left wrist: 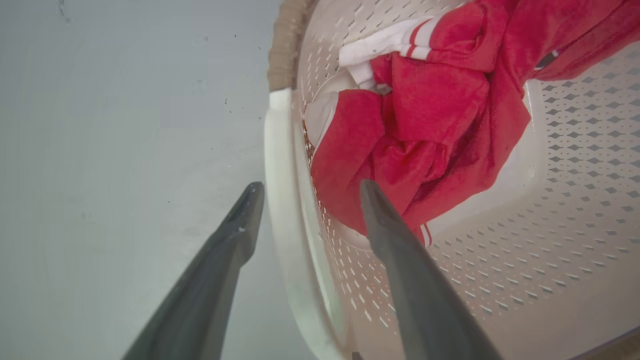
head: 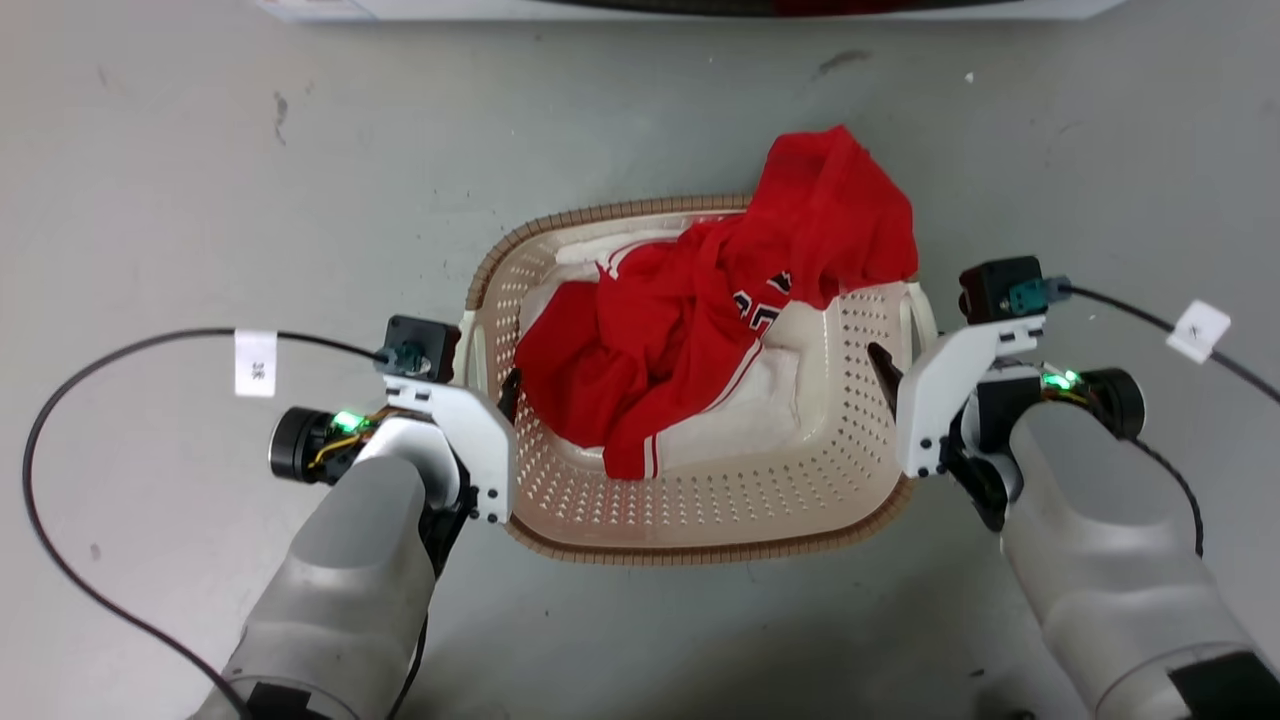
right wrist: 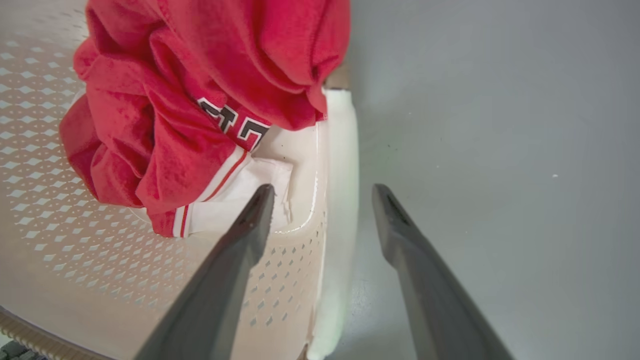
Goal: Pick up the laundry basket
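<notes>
The laundry basket (head: 700, 492) is cream-white with perforated walls and a brown woven rim, and it stands on the grey floor. A red jersey (head: 700, 310) lies crumpled inside and drapes over the far right rim. My left gripper (head: 492, 388) is open at the basket's left side. In the left wrist view its fingers (left wrist: 240, 225) straddle the white loop handle (left wrist: 279, 165), one outside and one inside the wall. My right gripper (head: 898, 372) is open at the right side. Its fingers (right wrist: 250, 225) straddle the right handle (right wrist: 342, 165) the same way.
The white base of a washing machine (head: 700, 8) runs along the top edge. Black cables with white tags trail over the floor at the left (head: 60, 420) and right (head: 1150, 318). Bare grey floor surrounds the basket.
</notes>
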### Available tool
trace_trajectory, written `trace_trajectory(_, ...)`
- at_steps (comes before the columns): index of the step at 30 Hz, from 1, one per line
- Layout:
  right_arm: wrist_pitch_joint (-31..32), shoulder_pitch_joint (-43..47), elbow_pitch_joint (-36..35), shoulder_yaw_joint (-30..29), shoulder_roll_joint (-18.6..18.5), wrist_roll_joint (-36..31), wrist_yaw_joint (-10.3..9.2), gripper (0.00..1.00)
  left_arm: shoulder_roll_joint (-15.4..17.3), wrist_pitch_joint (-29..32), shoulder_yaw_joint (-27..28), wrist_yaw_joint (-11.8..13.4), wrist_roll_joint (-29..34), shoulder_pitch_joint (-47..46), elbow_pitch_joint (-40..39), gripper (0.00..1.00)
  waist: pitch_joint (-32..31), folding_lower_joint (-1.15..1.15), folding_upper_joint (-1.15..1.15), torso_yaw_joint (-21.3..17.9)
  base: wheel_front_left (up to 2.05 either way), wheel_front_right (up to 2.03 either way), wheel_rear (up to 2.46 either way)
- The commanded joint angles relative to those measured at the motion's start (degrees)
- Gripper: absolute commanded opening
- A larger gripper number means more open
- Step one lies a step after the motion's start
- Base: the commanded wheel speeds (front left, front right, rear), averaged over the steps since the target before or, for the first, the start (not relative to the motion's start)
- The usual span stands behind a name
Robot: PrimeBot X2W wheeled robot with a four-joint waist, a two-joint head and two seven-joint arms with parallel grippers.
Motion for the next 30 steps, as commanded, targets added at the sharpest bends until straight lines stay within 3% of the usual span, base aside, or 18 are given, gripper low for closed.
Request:
trace_trajectory(1,0.6,-2.3,1.6,0.7,0.0,0.0,-0.03,1.0,0.4,1.0,-1.5,-0.1,-1.2,-1.4,0.2,1.0,1.7,-0.01,0.0,0.2,0.0,0.0,0.0)
trace_trajectory(8,2.4,-6.3,5.9,2.9,0.0,0.9,-0.04,1.0,1.4,5.5,-8.1,-0.1,-6.0,-4.0,-0.5,1.0,4.5,-0.01,0.0,0.6,0.0,0.0,0.0)
trace_trajectory(22,1.1,-8.6,8.8,4.6,0.0,2.5,-0.04,1.0,3.6,7.6,-17.8,-0.1,-13.8,-5.6,-1.6,1.0,6.7,-0.01,0.0,1.0,0.0,0.0,0.0)
trace_trajectory(23,1.1,-8.8,9.0,4.6,0.0,2.5,-0.04,1.0,3.7,7.6,-18.4,-0.1,-14.3,-5.6,-1.7,0.45,6.8,-0.01,0.0,1.0,0.0,0.0,0.0)
trace_trajectory(24,1.2,-9.0,9.0,4.6,0.0,2.7,-0.03,0.66,3.7,7.7,-18.9,-0.1,-14.9,-5.6,-2.0,0.0,6.9,-0.01,0.0,1.1,0.0,0.0,0.0)
trace_trajectory(25,1.2,-9.1,9.1,4.6,0.0,2.8,-0.03,0.0,3.8,7.9,-19.6,-0.1,-15.5,-5.6,-2.2,0.0,7.0,-0.01,0.0,1.1,0.0,0.0,0.0)
trace_trajectory(30,1.7,-9.2,9.6,4.8,0.0,2.4,-0.01,0.0,4.6,8.1,-22.8,-0.1,-18.3,-5.7,-3.3,0.0,7.1,-0.01,0.0,1.2,0.0,0.0,0.0)
